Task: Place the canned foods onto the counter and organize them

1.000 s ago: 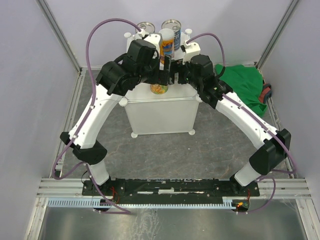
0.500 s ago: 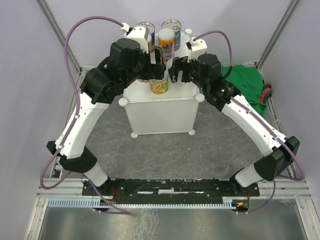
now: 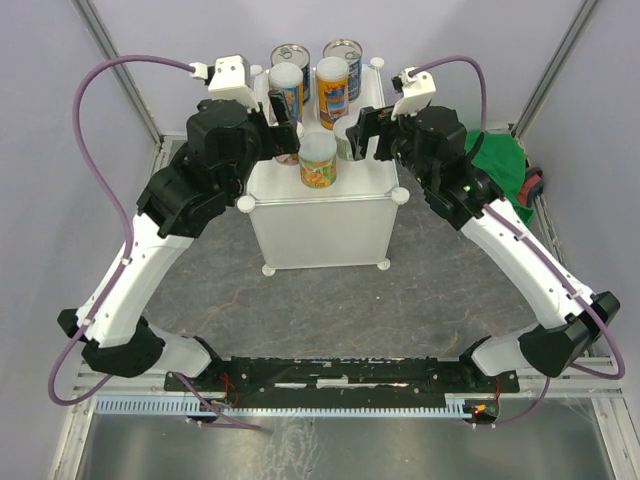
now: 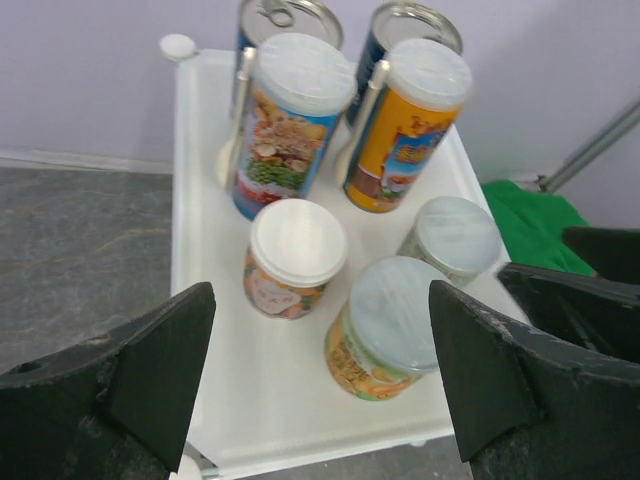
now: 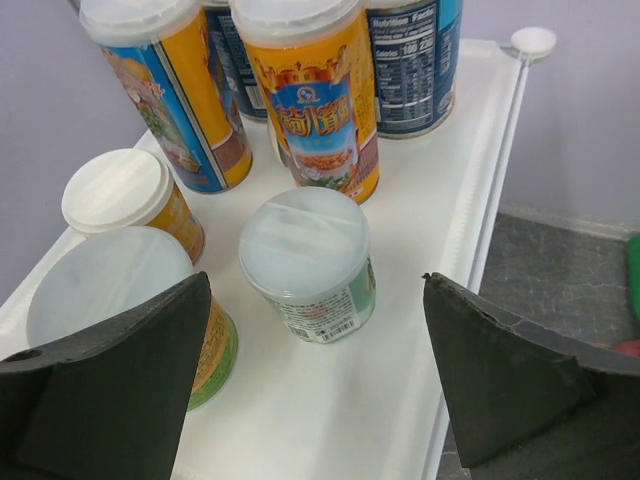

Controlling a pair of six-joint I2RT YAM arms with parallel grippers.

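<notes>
The counter [image 3: 320, 222] is a white cabinet with several cans standing on its top. At the back stand two blue silver-topped cans [image 3: 291, 53] [image 3: 343, 50], and in front of them a tall colourful can [image 4: 285, 125] and a tall yellow one [image 4: 405, 125]. Nearer stand a short white-lidded can [image 4: 295, 255], an orange-green can [image 4: 390, 330] and a pale green can [image 5: 310, 265]. My left gripper [image 3: 285, 130] hovers open over the counter's left side. On the right, my right gripper [image 3: 362, 135] also hovers open. Neither holds anything.
A green cloth [image 3: 490, 170] lies on the grey floor [image 3: 330, 300] to the right of the counter. Metal frame posts and pale walls close in the back and both sides. Round knobs [image 3: 245, 203] stick up at the counter's corners.
Both grippers have drawn back from the front orange-green can, the left one to the left and the right one to the right. The can now stands free.
</notes>
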